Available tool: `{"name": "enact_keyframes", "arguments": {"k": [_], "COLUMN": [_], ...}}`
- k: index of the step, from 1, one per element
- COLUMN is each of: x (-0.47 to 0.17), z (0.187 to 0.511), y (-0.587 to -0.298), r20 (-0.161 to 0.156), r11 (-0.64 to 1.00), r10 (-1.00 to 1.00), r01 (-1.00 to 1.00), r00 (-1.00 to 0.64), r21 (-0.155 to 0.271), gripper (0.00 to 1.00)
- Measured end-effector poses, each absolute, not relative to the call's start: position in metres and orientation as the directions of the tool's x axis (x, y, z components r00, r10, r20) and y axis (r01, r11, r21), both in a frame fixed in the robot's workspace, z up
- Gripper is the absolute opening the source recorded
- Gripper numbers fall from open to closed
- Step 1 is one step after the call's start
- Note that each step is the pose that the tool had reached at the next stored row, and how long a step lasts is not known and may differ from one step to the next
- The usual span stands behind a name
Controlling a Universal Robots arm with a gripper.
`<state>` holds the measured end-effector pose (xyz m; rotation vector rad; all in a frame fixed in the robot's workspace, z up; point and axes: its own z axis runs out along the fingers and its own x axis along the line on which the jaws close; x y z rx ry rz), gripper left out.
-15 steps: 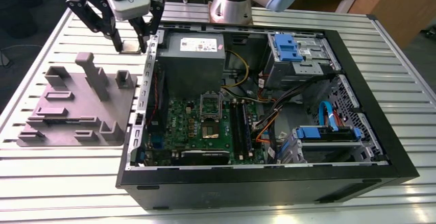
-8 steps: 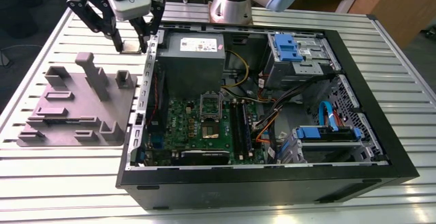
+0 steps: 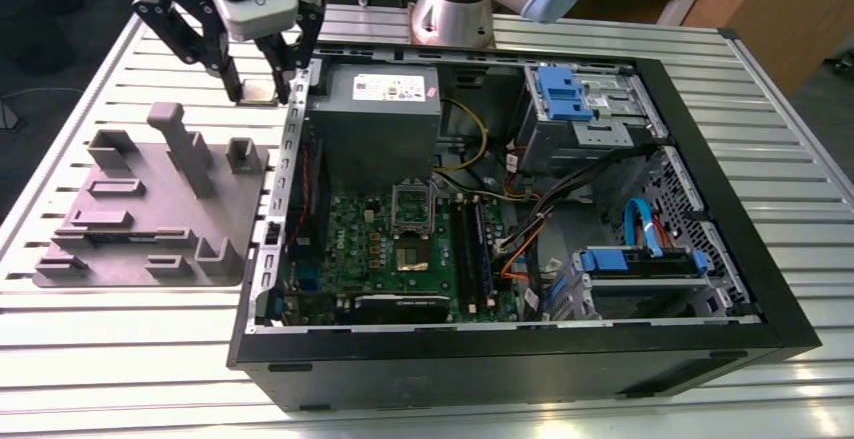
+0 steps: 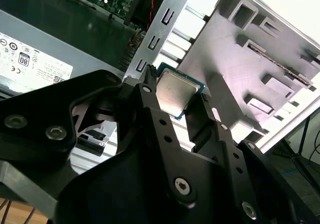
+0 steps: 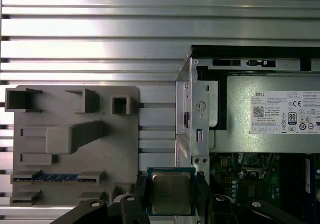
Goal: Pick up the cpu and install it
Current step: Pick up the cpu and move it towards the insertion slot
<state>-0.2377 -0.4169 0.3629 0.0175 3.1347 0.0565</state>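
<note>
Cpu (image 5: 170, 194) in the grip, held off the desk (image 5: 100, 28).
Jaws are closed narrow on two opposite edges of the cpu, its metal lid facing both wrist views. It hangs by the side wall of the open computer case (image 3: 534, 369), with the grey tray (image 5: 60, 116) on the other side. Risk, by my reading: the hold is on the edges only, so a knock on the case wall could twist or drop it. A skewed chip would seat badly on the motherboard (image 3: 400, 249).

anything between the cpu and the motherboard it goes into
Only the metal side wall of the case, which is open on top. The cpu, clamped in the jaws, hangs just outside that wall, with the motherboard beyond.
</note>
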Motion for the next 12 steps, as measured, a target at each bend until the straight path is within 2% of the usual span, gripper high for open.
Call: {"name": "enact_keyframes", "arguments": {"k": [12], "x": [-0.2319], "z": [0.3628], "y": [-0.4169], "r20": [-0.006], "r11": [0.999], "r10": [0.011], "r01": [0.011], "r00": [-1.000], "r21": [0.036], "gripper": [0.47]}}
